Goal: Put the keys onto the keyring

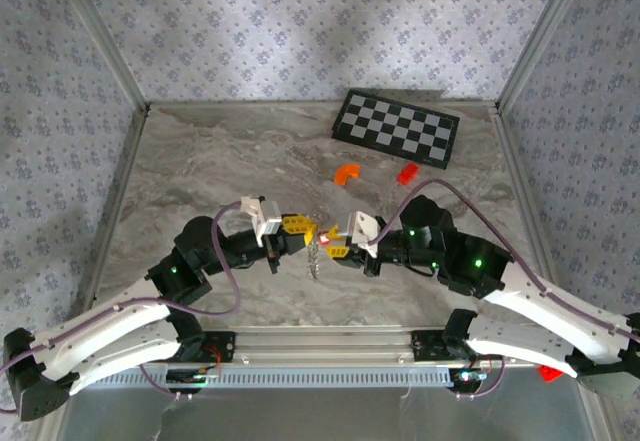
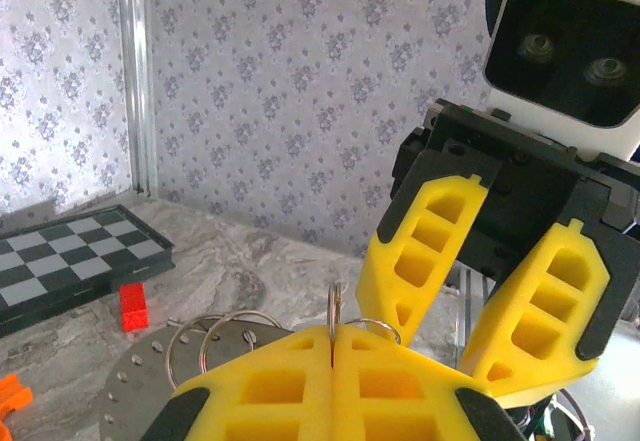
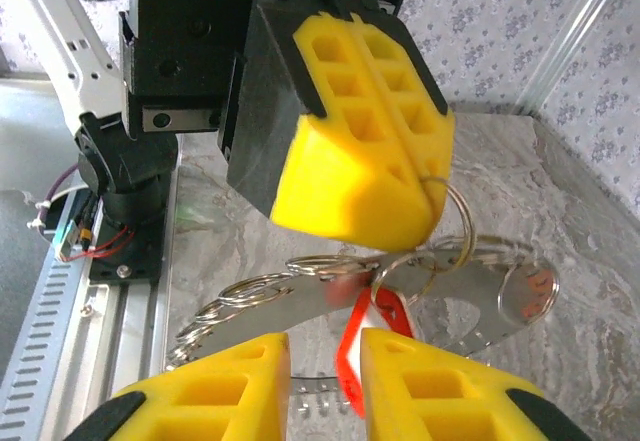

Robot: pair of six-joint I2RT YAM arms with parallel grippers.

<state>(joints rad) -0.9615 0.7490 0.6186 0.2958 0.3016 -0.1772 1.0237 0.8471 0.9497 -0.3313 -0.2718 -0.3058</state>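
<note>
The keyring (image 3: 480, 296) is a flat silvery metal strip carrying several split rings, hanging between the two grippers above the table (image 1: 200, 161). My left gripper (image 2: 332, 336) is shut on one thin ring (image 2: 334, 306) that stands up out of its yellow fingertips. From the same bunch of rings hangs a key (image 3: 348, 356) with a red plastic head. It lies in the gap of my right gripper (image 3: 325, 351), against the right-hand finger. That gripper's jaws stand apart, open. From above, both grippers meet mid-table, with the keyring (image 1: 315, 259) dangling below them.
A black-and-white checkered board (image 1: 397, 127) lies at the back right. An orange arc piece (image 1: 347, 172) and a red brick (image 1: 407, 173) sit in front of it. Metal frame posts and patterned walls enclose the table.
</note>
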